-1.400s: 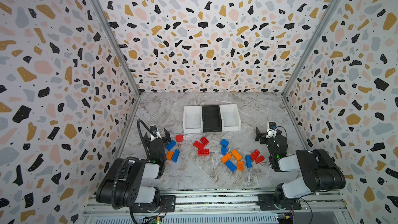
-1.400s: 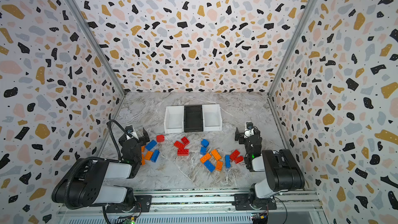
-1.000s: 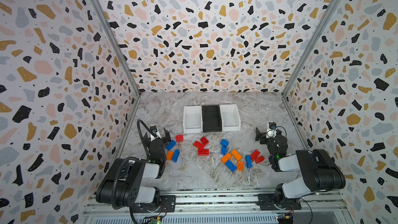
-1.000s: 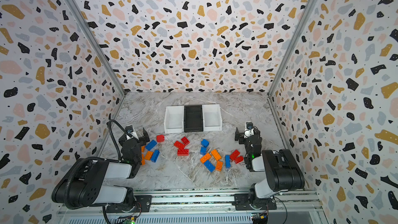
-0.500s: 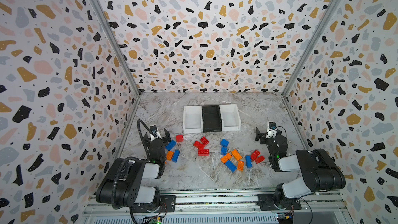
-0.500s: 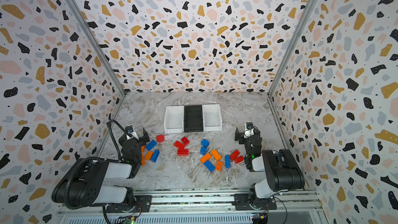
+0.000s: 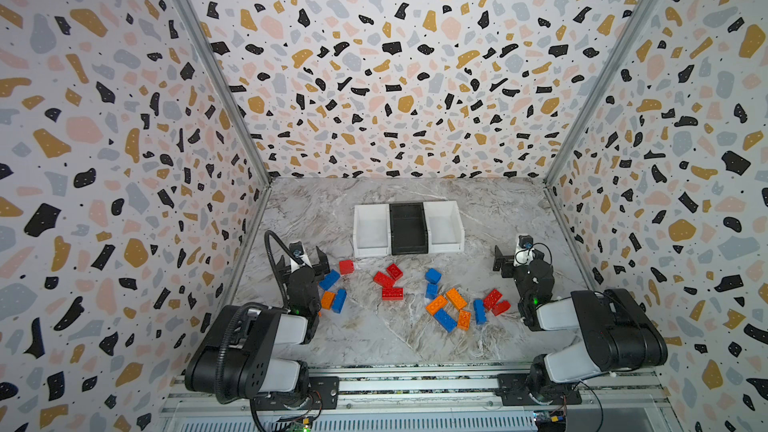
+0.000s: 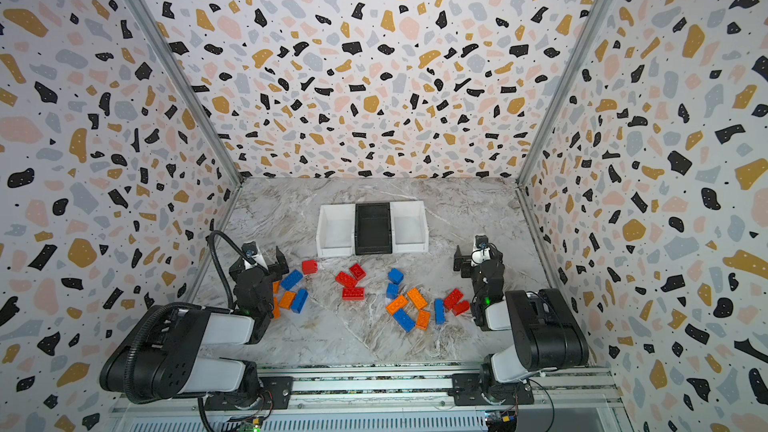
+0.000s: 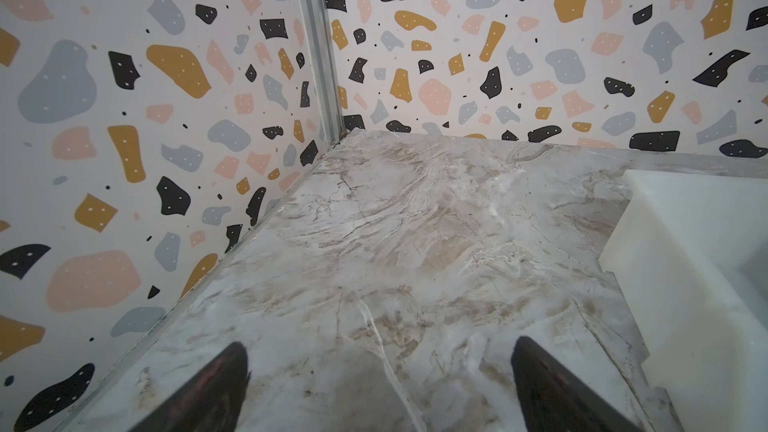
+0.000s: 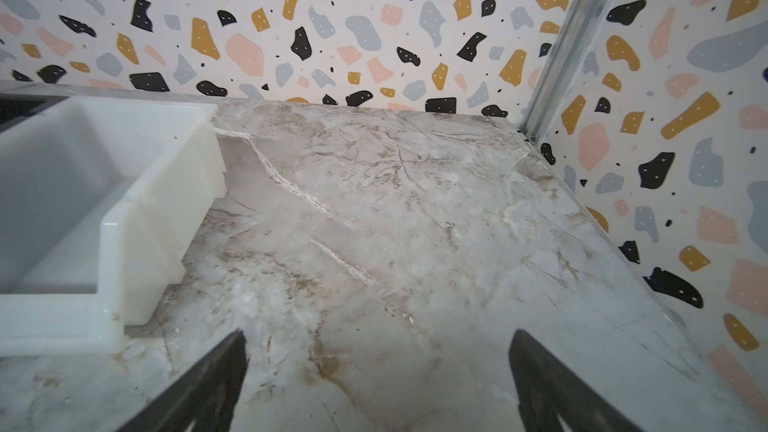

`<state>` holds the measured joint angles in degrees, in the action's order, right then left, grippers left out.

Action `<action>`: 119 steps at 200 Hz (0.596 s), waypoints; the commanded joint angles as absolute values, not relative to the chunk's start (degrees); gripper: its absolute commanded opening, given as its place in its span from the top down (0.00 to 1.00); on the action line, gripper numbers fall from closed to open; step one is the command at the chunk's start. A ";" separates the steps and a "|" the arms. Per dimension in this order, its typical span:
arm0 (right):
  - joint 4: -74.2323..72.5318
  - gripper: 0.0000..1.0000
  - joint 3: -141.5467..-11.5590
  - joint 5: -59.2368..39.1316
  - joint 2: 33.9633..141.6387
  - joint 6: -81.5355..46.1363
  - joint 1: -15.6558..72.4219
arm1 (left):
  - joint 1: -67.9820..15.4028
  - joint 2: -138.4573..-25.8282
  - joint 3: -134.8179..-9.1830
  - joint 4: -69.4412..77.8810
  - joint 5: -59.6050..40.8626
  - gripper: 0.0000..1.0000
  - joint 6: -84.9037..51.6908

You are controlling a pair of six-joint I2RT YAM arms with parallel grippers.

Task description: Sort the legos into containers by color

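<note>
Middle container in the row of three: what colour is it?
Black. The middle container shows best in a top view, looking straight down into it.

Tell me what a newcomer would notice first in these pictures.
Bright red, blue and orange legos lie scattered across the marble table, against loud speckled walls. Behind them stand three containers in a row, black between two white, all empty. The left gripper and right gripper flank the bricks, open, holding nothing.

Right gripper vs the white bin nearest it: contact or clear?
Apart. The right wrist view shows a strip of bare tabletop between the right gripper and the white bin. The jaws stand open with nothing between them. Both top views show the same gap.
</note>
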<state>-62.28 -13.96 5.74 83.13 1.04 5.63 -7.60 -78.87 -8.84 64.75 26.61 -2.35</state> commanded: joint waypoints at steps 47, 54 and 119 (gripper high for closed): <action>-14.11 0.01 -40.77 19.15 74.89 -13.60 14.00 | -13.03 -61.65 -18.15 43.29 30.00 0.00 -5.23; -9.95 0.01 -42.89 19.90 75.45 -14.52 15.09 | -15.06 -60.04 -18.57 41.74 30.97 0.00 -5.81; 7.77 0.13 -46.93 11.16 75.80 -19.26 27.12 | -43.77 -51.05 -15.49 33.47 37.65 0.00 -12.72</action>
<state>-2.59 -45.52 16.58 75.96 -15.22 23.44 -34.72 -53.08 -17.74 35.86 32.71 -8.75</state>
